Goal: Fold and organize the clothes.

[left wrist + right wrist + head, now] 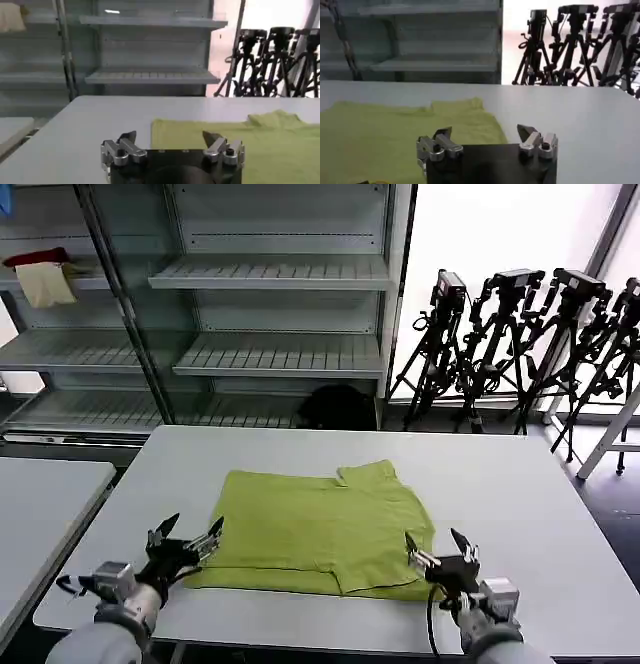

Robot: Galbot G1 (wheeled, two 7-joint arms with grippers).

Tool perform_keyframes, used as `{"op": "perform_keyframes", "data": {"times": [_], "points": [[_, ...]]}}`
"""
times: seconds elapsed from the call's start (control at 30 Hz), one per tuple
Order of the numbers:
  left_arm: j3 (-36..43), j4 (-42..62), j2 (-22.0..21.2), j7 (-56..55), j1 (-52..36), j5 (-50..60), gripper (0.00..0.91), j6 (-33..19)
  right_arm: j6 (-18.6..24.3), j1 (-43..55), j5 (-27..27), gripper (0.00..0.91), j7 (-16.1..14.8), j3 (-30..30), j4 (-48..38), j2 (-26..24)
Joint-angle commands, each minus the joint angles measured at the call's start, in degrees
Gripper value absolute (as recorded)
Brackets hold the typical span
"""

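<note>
Lower both splayed, empty grippers, left gripper [186, 542] and right gripper [438, 552], onto T-shirt [320, 524] corners, bottom of frame; pinch evenly.

No readable text, label or number anywhere.

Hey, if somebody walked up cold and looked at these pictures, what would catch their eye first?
The lime yellow-green T-shirt lying partly folded in the middle of the grey table stands out first. Next come the two open grippers at its near edge: the left gripper by the shirt's near left corner, the right gripper by its near right corner. Behind, a cluster of black tripods stands against the bright window.
</note>
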Motion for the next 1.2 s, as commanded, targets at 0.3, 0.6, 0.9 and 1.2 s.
{"op": "perform_keyframes", "data": {"times": [0.3, 0.6, 0.9, 1.2], "points": [[10.7, 25.1, 3.5, 2.9, -24.2, -1.3, 0.907, 0.1, -0.1, 25.6, 2.8, 0.907, -0.6, -5.3, -25.7, 1.7], [14.2, 33.5, 3.0, 4.2, -26.6, 3.2, 0.907, 0.1, 0.0, 26.3, -0.6, 0.907, -2.3, -6.1, -29.8, 2.5], [15.8, 39.3, 1.7, 4.7, -30.0, 6.6, 0.907, 0.0, 0.0, 27.4, -1.7, 0.907, -2.0, -5.7, -33.3, 3.4], [15.2, 41.1, 0.8, 4.6, -31.3, 6.2, 0.907, -0.1, 0.1, 27.7, -2.3, 0.907, -2.2, -5.9, -35.2, 3.7]]}}
